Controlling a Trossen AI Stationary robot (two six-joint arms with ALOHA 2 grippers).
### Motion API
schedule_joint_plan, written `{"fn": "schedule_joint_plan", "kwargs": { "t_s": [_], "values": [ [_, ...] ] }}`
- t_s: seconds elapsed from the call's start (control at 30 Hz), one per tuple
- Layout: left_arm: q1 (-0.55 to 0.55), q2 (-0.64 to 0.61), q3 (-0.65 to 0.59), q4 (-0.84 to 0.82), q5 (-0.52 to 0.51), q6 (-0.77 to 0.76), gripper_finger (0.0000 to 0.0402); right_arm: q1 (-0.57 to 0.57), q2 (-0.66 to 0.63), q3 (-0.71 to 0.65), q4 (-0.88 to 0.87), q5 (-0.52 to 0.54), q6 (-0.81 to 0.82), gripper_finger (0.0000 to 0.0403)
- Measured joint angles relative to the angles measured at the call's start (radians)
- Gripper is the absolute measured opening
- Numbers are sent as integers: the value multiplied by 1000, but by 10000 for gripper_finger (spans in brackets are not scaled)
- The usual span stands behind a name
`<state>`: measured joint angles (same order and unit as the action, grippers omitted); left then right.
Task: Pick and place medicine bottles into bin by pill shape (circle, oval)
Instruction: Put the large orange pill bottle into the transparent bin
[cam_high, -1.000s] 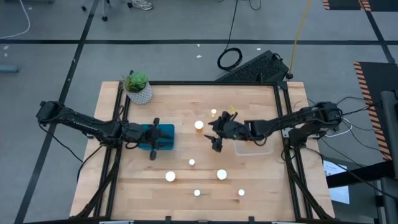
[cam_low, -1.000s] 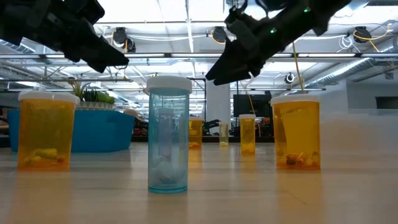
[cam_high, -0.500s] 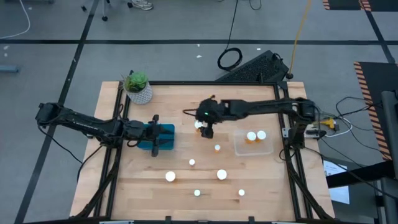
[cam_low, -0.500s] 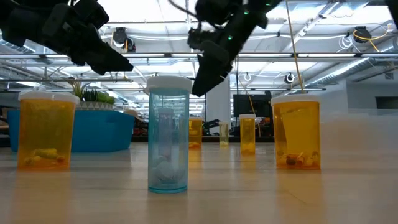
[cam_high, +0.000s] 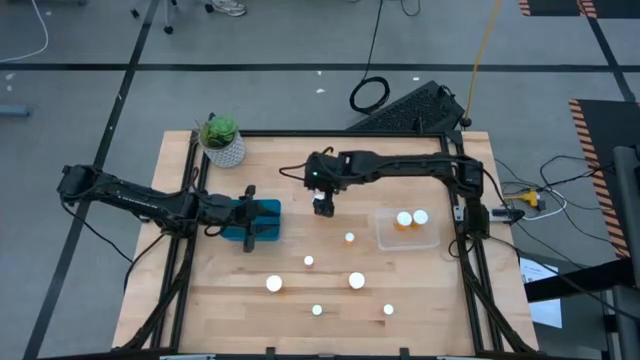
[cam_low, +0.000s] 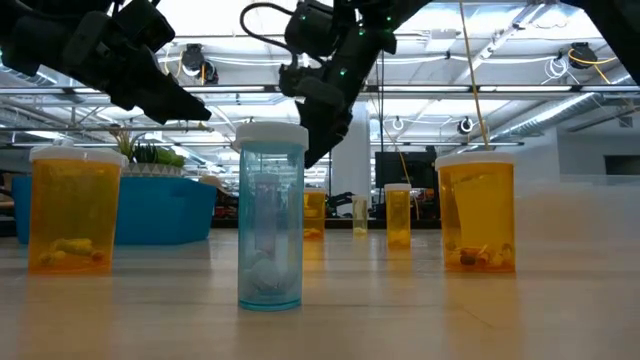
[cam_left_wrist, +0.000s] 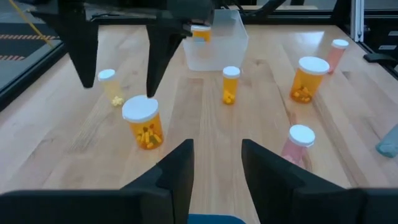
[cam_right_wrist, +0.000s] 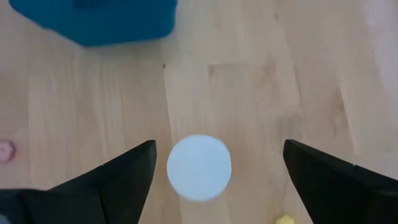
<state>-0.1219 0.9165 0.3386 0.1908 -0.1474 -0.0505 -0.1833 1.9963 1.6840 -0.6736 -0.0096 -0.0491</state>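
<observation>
Two dark fingers of the right gripper (cam_right_wrist: 214, 180) spread wide above a bottle's round white cap (cam_right_wrist: 199, 168); left gripper (cam_left_wrist: 216, 168) also parted over the blue bin (cam_high: 262, 220)

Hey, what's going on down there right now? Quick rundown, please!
Right gripper open, poised above a white-capped bottle mid-table. Left gripper open, waiting over the blue bin. Two bottles in the clear bin. Nothing blocking the bottle.

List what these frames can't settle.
- Blue bin contents: high view, the left gripper covers it; low view sees only its wall.
- Pill shape in the bottle under the right gripper: right wrist view shows only its cap.
- Clear bin: left wrist view, the right arm cuts across it.
</observation>
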Motion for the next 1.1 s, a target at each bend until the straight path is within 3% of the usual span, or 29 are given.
{"fn": "schedule_joint_plan", "kwargs": {
  "t_s": [1.1],
  "values": [
    [0, -1, 0, 23, 1, 15, 138, 9, 95, -3, 23, -19, 6, 341]
  ]
}}
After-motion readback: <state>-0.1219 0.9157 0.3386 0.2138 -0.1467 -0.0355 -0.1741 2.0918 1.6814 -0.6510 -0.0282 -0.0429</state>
